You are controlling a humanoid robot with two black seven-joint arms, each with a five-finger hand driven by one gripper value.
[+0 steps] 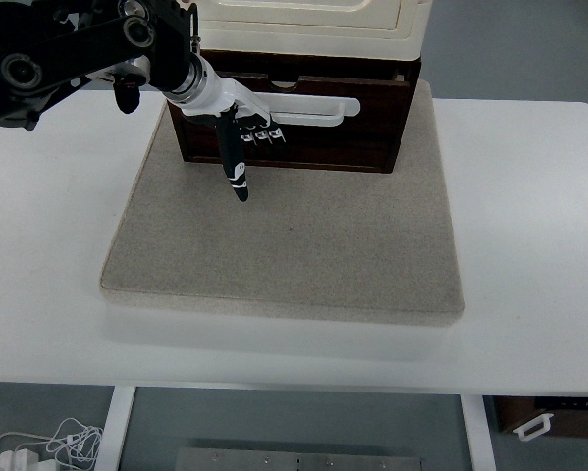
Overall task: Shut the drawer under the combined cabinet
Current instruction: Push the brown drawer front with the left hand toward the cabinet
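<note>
1. A white table [529, 294] fills most of the top view, reaching nearly to both side edges; grey floor shows past its far corners and below its near edge.
2. A beige-grey mat [294, 245] lies in the middle of the table, running from the far edge towards the near side.
3. The cream-coloured cabinet [313, 25] stands at the far end of the mat, cut off by the top of the picture.
4. Under the cabinet sits the dark brown drawer [313, 128]. Its front juts out a little past the cabinet body towards the camera, and a white bar handle [318, 108] runs across that front.
5. The left arm [68, 49], black with round joints, comes in from the upper-left corner and ends in a white wrist.
6. The left hand [237, 123] lies over the left part of the drawer front, just left of the handle's middle. One dark finger [235, 162] is stretched straight, pointing down past the drawer's lower edge over the mat. The others are curled in against the drawer face beside the handle. Whether any of them truly grips the handle cannot be told.
7. A bundle of white cable [48, 446] lies on the floor at lower left.
</note>
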